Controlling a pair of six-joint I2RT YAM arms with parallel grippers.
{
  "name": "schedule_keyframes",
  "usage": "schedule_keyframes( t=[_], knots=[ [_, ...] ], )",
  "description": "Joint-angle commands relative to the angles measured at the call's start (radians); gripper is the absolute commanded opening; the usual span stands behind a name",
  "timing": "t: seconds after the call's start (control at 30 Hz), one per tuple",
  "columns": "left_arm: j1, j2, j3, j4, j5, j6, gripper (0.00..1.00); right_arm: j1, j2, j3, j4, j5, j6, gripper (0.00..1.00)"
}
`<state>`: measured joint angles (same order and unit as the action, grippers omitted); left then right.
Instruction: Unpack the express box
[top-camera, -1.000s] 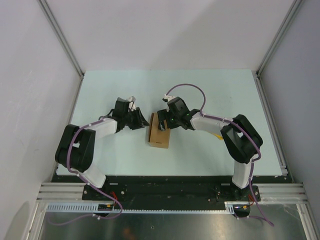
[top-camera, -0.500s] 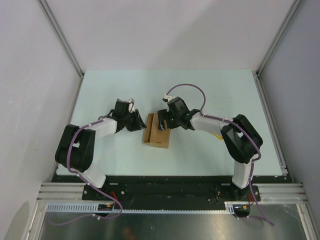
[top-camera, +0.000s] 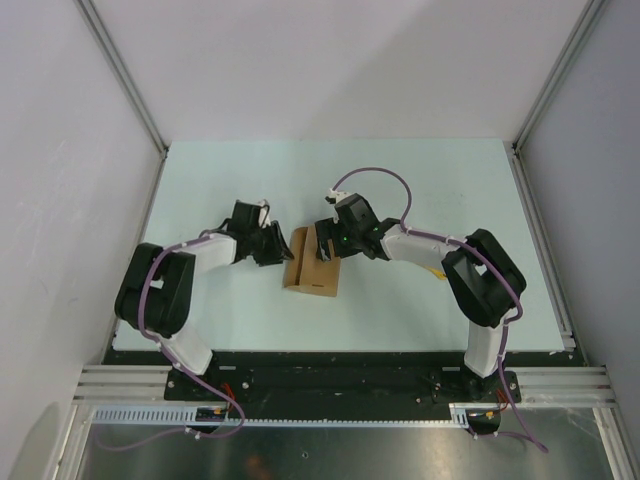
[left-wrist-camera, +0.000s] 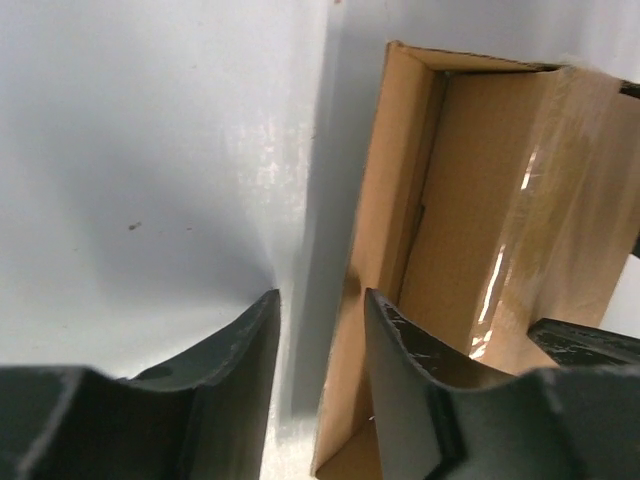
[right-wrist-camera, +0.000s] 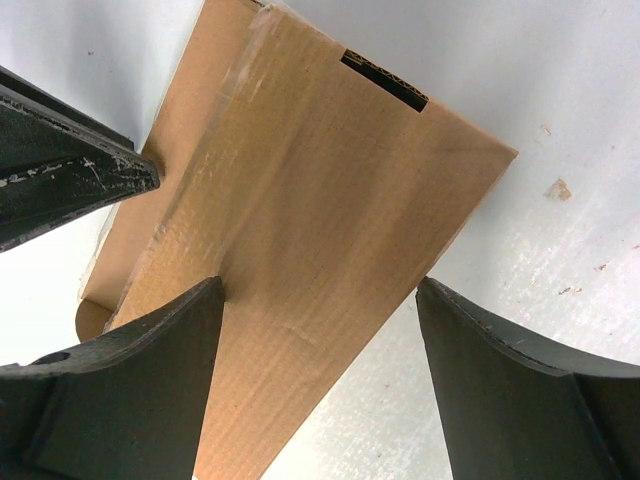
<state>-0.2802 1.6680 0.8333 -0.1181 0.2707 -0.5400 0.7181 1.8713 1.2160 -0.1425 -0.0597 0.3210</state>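
**Express box.** The express box lies on the desk near its middle, a little closer to the near edge than to the far edge and well apart from the left and right edges. Its long axis runs roughly from near edge to far edge. In the left wrist view the box shows a tan cardboard panel along its left side with a recess just beside it. A glossy strip of clear tape runs down the surface to the right of the recess. In the right wrist view the box shows a plain tan face with a narrow dark slot near its far end.

**Left fingers.** The left fingers sit at the left side of the box. In the wrist view the fingers stand narrowly apart. One is over bare desk and the other overlaps the cardboard, with a strip of desk and the edge of the side panel in the gap. They are not clamped on the panel.

**Right fingers.** The right fingers sit over the far right part of the box. In the wrist view the fingers are set wide, with the tan face filling the gap between them. Whether they press on the box cannot be told. A left finger shows at the left margin of that view, just beside the box
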Motion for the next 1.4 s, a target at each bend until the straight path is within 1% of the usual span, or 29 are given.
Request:
schedule_keyframes(
  t=[0.0, 0.07, 0.13, 0.17, 0.23, 0.27, 0.3, 0.43, 0.5, 0.57, 0.6, 0.63, 0.67, 0.77, 0.87, 1.07, 1.37],
  knots=[
    [-0.014, 0.038, 0.016, -0.046, 0.021, 0.041, 0.5, -0.008, -0.009, -0.018, -0.103, 0.09, -0.031, 0.8],
    [-0.016, 0.033, 0.029, -0.045, 0.082, 0.049, 0.56, -0.008, -0.02, -0.018, -0.101, 0.089, -0.031, 0.81],
    [-0.019, 0.027, 0.035, -0.045, 0.088, 0.052, 0.56, -0.006, -0.034, -0.019, -0.097, 0.087, -0.031, 0.82],
    [-0.02, 0.027, 0.036, -0.041, 0.09, 0.051, 0.52, -0.008, -0.035, -0.018, -0.097, 0.086, -0.03, 0.82],
    [-0.02, 0.042, 0.038, -0.04, 0.096, 0.046, 0.47, -0.008, -0.04, -0.018, -0.094, 0.083, -0.025, 0.83],
    [-0.02, 0.051, 0.041, -0.038, 0.104, 0.048, 0.41, -0.008, -0.04, -0.018, -0.094, 0.08, -0.023, 0.82],
    [-0.02, 0.059, 0.043, -0.037, 0.119, 0.046, 0.39, -0.008, -0.04, -0.018, -0.092, 0.078, -0.022, 0.82],
    [-0.024, 0.11, 0.044, -0.022, 0.169, 0.043, 0.38, -0.008, -0.044, -0.018, -0.101, 0.072, -0.022, 0.82],
    [-0.024, 0.121, 0.044, -0.005, 0.193, 0.037, 0.34, -0.008, -0.049, -0.018, -0.103, 0.078, -0.02, 0.83],
    [-0.025, 0.13, 0.043, 0.004, 0.211, 0.031, 0.24, -0.006, -0.057, -0.018, -0.106, 0.086, -0.022, 0.85],
    [-0.024, 0.128, 0.043, 0.006, 0.213, 0.031, 0.18, -0.006, -0.064, -0.018, -0.108, 0.089, -0.02, 0.87],
    [-0.024, 0.124, 0.043, 0.011, 0.208, 0.029, 0.03, -0.006, -0.069, -0.018, -0.108, 0.095, -0.02, 0.89],
    [-0.024, 0.101, 0.043, 0.009, 0.2, 0.035, 0.0, -0.005, -0.078, -0.018, -0.108, 0.097, -0.02, 0.89],
    [-0.024, 0.041, 0.044, 0.006, 0.154, 0.063, 0.0, -0.006, -0.098, -0.015, -0.109, 0.092, -0.016, 0.94],
    [-0.022, -0.049, 0.058, -0.005, 0.157, 0.048, 0.0, -0.008, -0.118, 0.011, -0.138, 0.098, -0.008, 0.96],
    [-0.024, -0.119, 0.085, -0.034, 0.193, -0.03, 0.0, -0.012, -0.178, 0.057, -0.18, 0.136, 0.015, 0.97],
    [-0.03, -0.195, 0.124, -0.126, 0.151, -0.038, 0.0, -0.012, -0.247, 0.08, -0.146, 0.089, 0.043, 0.96]
  ],
)
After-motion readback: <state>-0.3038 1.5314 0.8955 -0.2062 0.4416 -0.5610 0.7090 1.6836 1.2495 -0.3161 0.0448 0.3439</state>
